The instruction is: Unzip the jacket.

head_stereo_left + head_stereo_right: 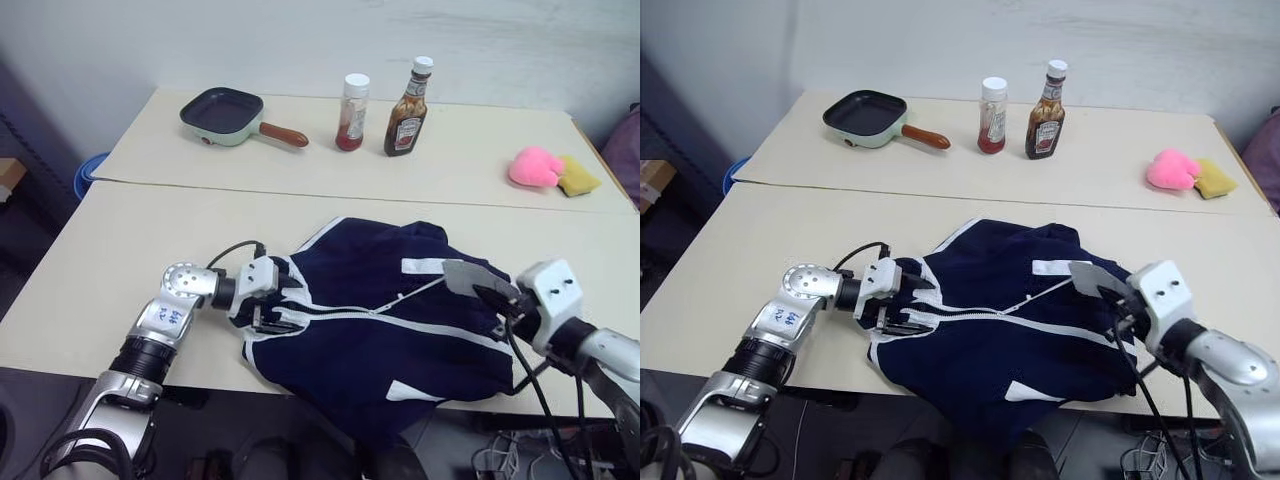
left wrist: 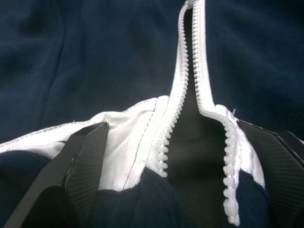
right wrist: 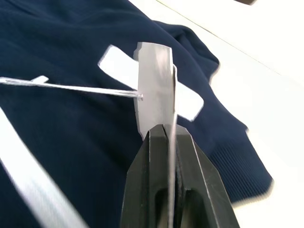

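Head view: you've got the jacket [image 1: 385, 320] on the near desk [image 1: 120, 260] edge, left fingers [image 1: 268, 300] at its collar end. L wrist: they're spread wide around the parted zipper [image 2: 190, 95]. R wrist: right fingers [image 3: 164, 130] pinched tight on the paper tag [image 3: 154, 85].

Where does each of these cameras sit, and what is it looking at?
Head, two eyes: looks down over the table, both arms showing.
Left wrist: looks along the open left gripper at the jacket and its parted zipper.
Right wrist: looks along the shut right gripper pinching the white tag.
All share the jacket.
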{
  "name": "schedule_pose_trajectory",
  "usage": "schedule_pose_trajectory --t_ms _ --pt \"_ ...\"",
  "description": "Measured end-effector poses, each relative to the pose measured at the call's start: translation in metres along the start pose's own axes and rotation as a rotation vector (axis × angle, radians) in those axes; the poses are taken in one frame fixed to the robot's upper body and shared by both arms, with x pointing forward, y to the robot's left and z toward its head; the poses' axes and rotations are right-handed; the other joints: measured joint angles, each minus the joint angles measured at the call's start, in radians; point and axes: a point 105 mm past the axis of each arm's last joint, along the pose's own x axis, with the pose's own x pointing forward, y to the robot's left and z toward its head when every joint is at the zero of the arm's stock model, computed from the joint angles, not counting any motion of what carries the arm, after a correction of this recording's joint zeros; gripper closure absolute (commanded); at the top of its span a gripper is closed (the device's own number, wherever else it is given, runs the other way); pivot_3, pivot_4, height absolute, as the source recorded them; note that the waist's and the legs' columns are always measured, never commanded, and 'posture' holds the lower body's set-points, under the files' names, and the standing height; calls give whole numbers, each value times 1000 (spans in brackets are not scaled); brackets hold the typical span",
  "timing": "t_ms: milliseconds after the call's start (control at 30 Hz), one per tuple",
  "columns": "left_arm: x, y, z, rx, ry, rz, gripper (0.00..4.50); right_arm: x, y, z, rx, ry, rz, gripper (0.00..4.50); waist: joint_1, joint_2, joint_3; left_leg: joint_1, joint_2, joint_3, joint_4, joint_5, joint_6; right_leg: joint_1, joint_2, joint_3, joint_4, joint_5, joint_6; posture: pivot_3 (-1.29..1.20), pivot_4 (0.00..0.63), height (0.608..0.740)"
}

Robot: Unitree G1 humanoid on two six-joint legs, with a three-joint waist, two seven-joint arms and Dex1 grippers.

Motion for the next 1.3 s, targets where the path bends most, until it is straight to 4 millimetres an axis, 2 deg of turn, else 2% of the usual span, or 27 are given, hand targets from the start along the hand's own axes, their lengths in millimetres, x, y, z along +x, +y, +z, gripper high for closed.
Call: schedule_pose_trajectory --t_ms 200,300,433,567,833,1033,1133,1233,1300 --pt "-2 -1 -5 -17 7 6 0 -58 -41 -40 4 122 -188 4480 -2 7 -5 8 0 3 -3 -2 1 5 0 1 -6 0 0 0 150 740" --pt "-3 -2 -8 -17 8 6 0 -82 -62 -54 -13 159 -253 4480 -8 9 -6 13 1 4 -5 -4 1 8 -2 9 -7 -1 -1 0 150 740" --pt "-4 -3 -9 -6 8 1 0 -101 -78 -67 -49 218 -261 4480 -13 11 -8 17 2 4 -8 -5 -1 10 -2 12 -8 -2 -4 0 150 740" --pt "-5 -3 -12 -10 7 0 0 -104 -99 -60 -84 182 -341 4480 -14 13 -9 17 3 5 -8 -5 -2 9 -2 13 -8 -2 -4 0 150 740" --pt "-4 -4 -12 -7 2 -2 0 -92 -114 -35 -191 96 -424 4480 -13 16 -10 16 4 5 -10 -5 -5 6 -2 13 -5 -4 -7 0 150 740" --pt "-5 -6 -14 -3 -4 1 0 -91 -125 -34 -240 98 -478 4480 -14 17 -11 17 3 6 -11 -5 -5 6 -1 14 -5 -4 -7 0 150 740" --pt "-5 -7 -14 -3 -14 6 0 -91 -116 -41 -178 119 -433 4480 -14 17 -11 17 4 7 -12 -4 -5 5 -1 14 -5 -4 -8 0 150 740" --pt "-8 -9 -13 -37 -63 26 0 -88 -86 -60 -79 132 -322 3841 -13 17 -11 16 5 6 -16 -3 -7 4 -1 13 -5 -5 -9 0 150 740" --pt "-10 -12 -12 -82 -100 28 0 -88 -77 -65 -11 122 -288 3161 -14 19 -10 16 4 6 -16 -3 -7 3 -1 14 -5 -5 -9 0 150 740"
